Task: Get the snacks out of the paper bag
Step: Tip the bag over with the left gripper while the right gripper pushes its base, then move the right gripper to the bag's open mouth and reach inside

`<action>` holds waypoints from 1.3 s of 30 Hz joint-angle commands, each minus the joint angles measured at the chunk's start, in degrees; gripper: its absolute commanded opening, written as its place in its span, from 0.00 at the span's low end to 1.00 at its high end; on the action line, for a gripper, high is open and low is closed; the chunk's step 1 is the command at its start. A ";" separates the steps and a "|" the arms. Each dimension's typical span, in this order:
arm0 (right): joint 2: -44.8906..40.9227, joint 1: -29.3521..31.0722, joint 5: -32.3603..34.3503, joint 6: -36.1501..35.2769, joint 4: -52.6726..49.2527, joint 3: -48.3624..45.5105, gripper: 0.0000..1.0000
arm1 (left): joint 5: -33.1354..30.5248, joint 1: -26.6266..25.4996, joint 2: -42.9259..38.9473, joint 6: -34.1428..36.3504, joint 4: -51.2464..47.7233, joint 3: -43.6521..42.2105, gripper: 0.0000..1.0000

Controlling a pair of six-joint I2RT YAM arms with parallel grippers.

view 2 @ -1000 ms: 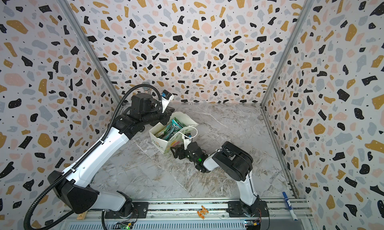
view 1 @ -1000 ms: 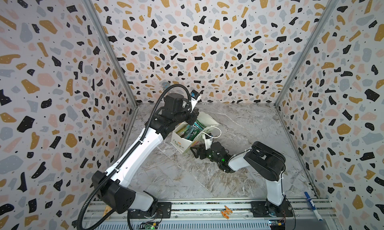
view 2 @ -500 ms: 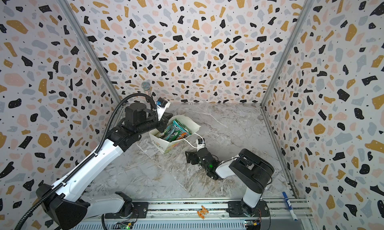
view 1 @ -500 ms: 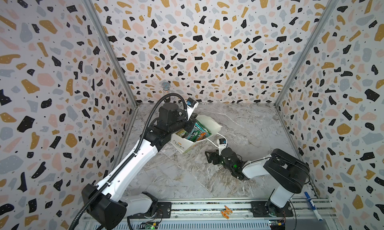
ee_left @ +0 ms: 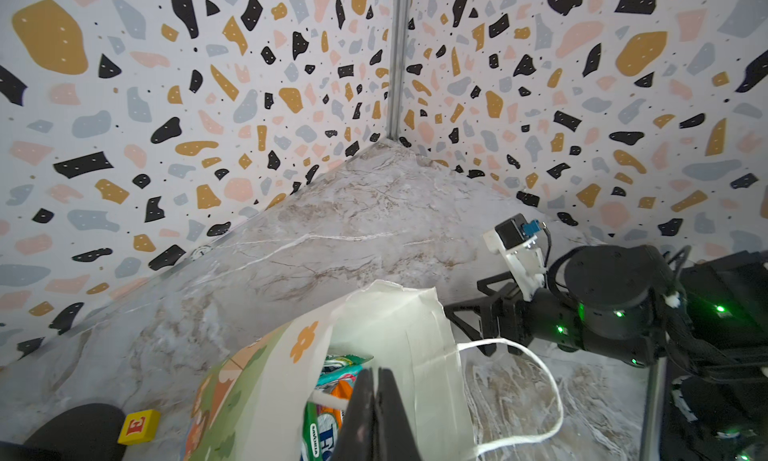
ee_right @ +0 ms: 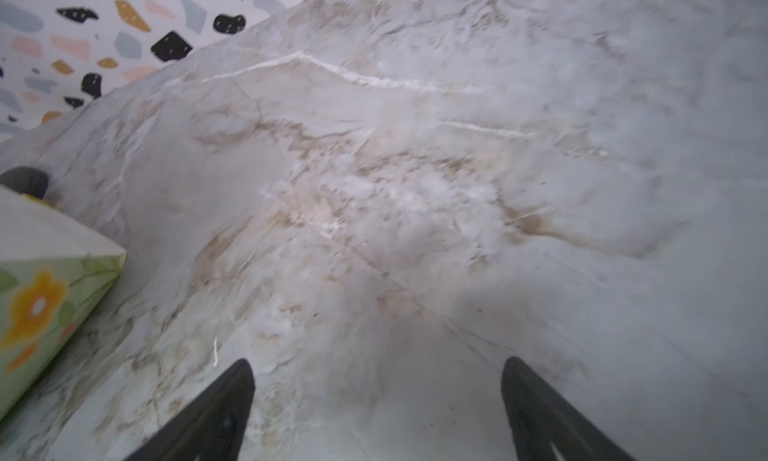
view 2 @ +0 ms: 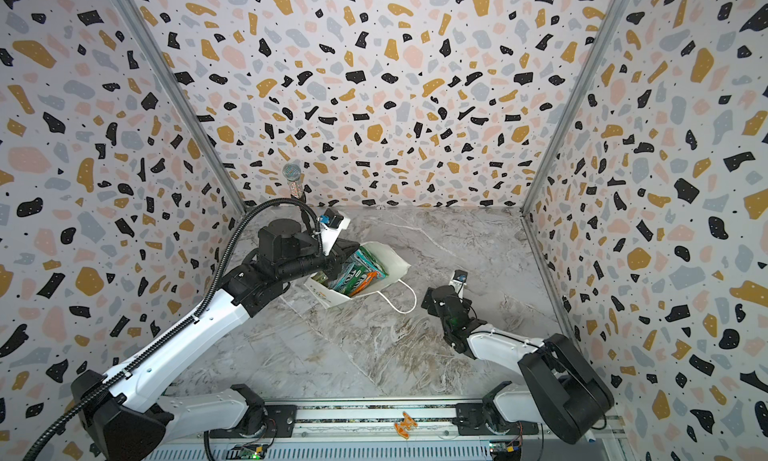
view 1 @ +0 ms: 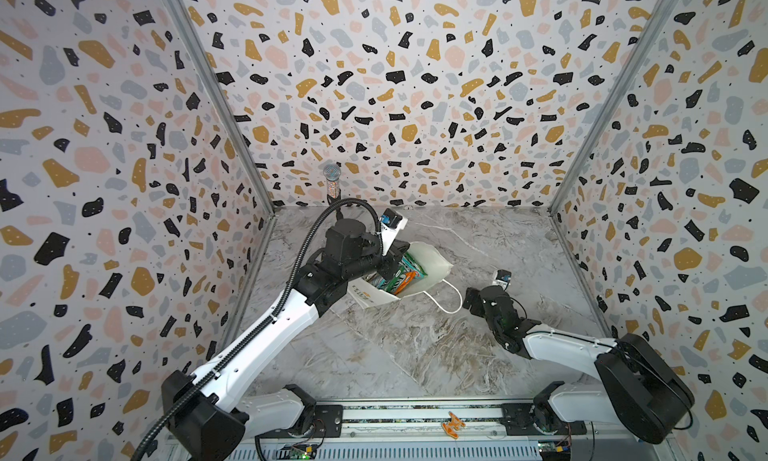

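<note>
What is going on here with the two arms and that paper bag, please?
The left gripper is shut at the mouth of the paper bag, apparently pinching its rim and holding it tilted open. The snacks, teal, green and orange packets, sit inside the bag; none lies on the table. The right gripper hangs open and empty over the table beside the bag, apart from it.

snacks (view 1: 398,277) mostly out of sight inside the paper bag (view 1: 432,260), count unclear; right wrist view blurry
</note>
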 commanded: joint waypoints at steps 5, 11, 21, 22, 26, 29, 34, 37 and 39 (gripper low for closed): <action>-12.93 -2.63 -1.87 -8.14 -7.86 1.27 0.95 | 1.63 -2.30 -3.18 -3.18 6.12 -3.07 0.00; -22.31 -2.59 -20.23 -18.33 -4.06 1.76 0.94 | 2.41 -4.16 -3.96 -3.61 5.11 -4.76 0.00; -25.08 2.76 -36.70 -24.76 -7.63 7.56 0.91 | -1.89 -5.77 -5.38 -11.31 5.66 -5.26 0.00; -24.70 4.17 -36.55 -25.87 -8.05 8.27 0.91 | -2.47 -5.78 -5.37 -12.13 5.69 -5.15 0.00; -22.49 9.34 -36.40 -29.18 -9.84 10.69 0.89 | -5.39 -5.78 -5.73 -15.26 7.10 -5.20 0.00; -20.39 13.40 -35.90 -31.37 -10.64 11.85 0.85 | -6.12 -5.73 -5.40 -16.38 7.49 -4.93 0.00; -15.92 18.39 -32.50 -34.07 -11.38 13.41 0.85 | -3.83 -5.77 -4.48 -17.80 7.93 -4.37 0.00; -12.46 19.39 -30.07 -35.29 -13.02 15.20 0.82 | -3.37 -5.78 -4.46 -18.25 7.57 -4.18 0.00; -10.43 19.86 -28.61 -36.11 -13.88 16.21 0.81 | -2.32 -5.81 -4.58 -18.61 7.53 -4.08 0.00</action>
